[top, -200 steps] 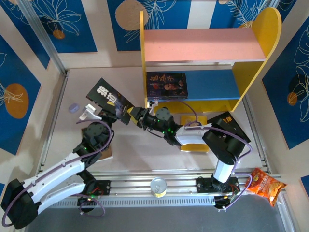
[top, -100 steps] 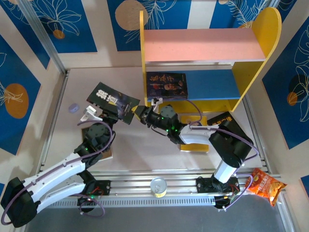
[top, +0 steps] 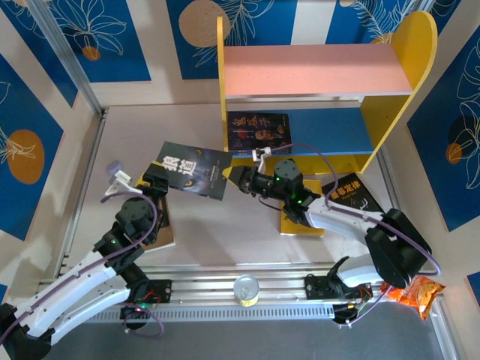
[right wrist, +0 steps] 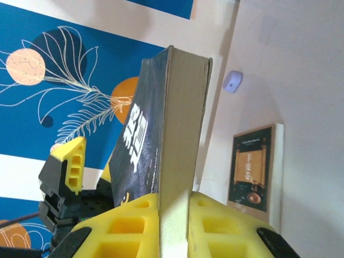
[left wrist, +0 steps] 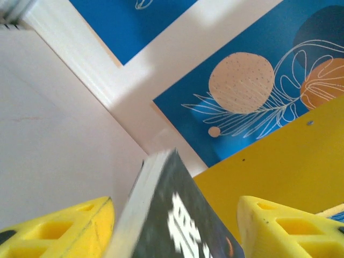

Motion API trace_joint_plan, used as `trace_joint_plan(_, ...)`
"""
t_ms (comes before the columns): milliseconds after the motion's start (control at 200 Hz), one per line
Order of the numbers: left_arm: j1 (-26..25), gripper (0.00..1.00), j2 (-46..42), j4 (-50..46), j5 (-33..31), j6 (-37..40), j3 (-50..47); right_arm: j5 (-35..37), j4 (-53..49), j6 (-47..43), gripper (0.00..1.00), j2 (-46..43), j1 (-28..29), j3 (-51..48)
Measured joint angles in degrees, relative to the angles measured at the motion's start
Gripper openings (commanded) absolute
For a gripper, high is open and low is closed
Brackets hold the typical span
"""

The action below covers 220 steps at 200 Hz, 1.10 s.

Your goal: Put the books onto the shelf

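Your right pincer [right wrist: 173,215] is pressed together on the black paperback book with white Chinese characters [top: 191,170]. In the right wrist view its yellow fingers [right wrist: 129,220] clamp both covers, and the pale page edge rises between them. Your left pincer [left wrist: 174,226] stands spread, with one yellow finger on each side of the other end of the same book. There is a gap on both sides, so it carries nothing.

The book hangs tilted above the white counter [top: 210,232], just in front of the small wooden shelf with yellow side panels [top: 397,75], near its left panel.

I judge this book to be light and thin, but not stiff. Held at one end only, it may bend or droop, and the smooth cover may slide between the fingers. A deep grip across both covers, close to the spine, should hold it more flat. Move slowly so that the free corner does not catch the yellow panel.

A dark portrait-cover book [top: 259,133] already lies on the blue lower board. A tan scroll-picture book [right wrist: 252,169] lies flat on the counter.
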Motion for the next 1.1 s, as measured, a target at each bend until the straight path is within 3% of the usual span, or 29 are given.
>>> trace_joint_plan(505, 0.0, 0.63, -0.3, -3.0, -2.5, 3.1, 0.4, -16.0, -20.5, -8.3, 0.12, -20.2, -14.5, -3.1)
trace_joint_plan(875, 0.0, 0.67, 2.5, -3.4, -2.1, 6.3, 2.3, -28.7, -30.1, -11.7, 0.12, -23.5, -34.5, -1.7)
trace_joint_plan(1100, 0.0, 0.69, 10.0, -8.1, 2.6, 13.8, 13.9, -34.2, -33.5, -15.8, 0.12, -23.7, -43.5, 3.9)
